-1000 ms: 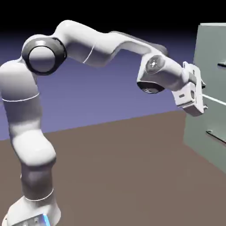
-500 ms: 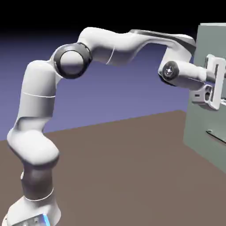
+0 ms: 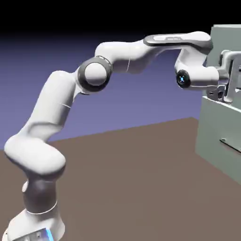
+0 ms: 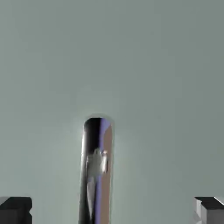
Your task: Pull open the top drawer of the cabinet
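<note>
The pale grey-green cabinet (image 3: 212,136) stands at the exterior view's right edge. My gripper (image 3: 235,77) is pressed up close to the top drawer (image 3: 219,47), and the hand hides that drawer's handle there. In the hand view the top drawer front (image 4: 131,57) fills the picture. Its shiny dark bar handle (image 4: 97,170) runs from the middle down to the bottom edge. My gripper (image 4: 112,214) is open, with the fingertips (image 4: 15,211) far apart on either side of the bar and not touching it.
The second drawer's dark handle (image 3: 230,143) sticks out lower on the cabinet. The brown table (image 3: 132,188) spreads out in front of it. My arm arches from the lower left up and across to the cabinet.
The arm has stretched out, and the hand has risen from the seam level and moved right, up to the top drawer front. The jaws have stayed open.
</note>
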Controlling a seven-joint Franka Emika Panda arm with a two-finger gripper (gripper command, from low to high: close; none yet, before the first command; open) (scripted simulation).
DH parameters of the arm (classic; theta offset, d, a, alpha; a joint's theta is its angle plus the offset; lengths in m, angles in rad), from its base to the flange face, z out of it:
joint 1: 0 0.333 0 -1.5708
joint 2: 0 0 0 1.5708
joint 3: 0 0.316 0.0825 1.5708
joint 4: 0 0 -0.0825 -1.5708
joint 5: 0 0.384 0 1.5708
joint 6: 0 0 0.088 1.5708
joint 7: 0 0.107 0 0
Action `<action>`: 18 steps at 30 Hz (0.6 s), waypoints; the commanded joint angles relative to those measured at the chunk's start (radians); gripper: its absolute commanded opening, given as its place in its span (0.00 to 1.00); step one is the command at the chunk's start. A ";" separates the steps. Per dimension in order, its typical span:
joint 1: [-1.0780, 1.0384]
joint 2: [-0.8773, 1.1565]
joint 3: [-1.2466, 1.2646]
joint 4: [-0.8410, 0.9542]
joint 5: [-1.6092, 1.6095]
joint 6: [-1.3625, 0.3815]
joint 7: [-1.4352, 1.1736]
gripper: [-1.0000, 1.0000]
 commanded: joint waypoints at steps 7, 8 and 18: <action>-0.024 0.111 -0.046 0.122 -0.116 0.006 0.214 0.50; -0.029 0.132 -0.054 0.145 -0.143 0.008 0.258 0.50; -0.078 0.318 -0.129 0.346 -0.382 0.019 0.650 0.50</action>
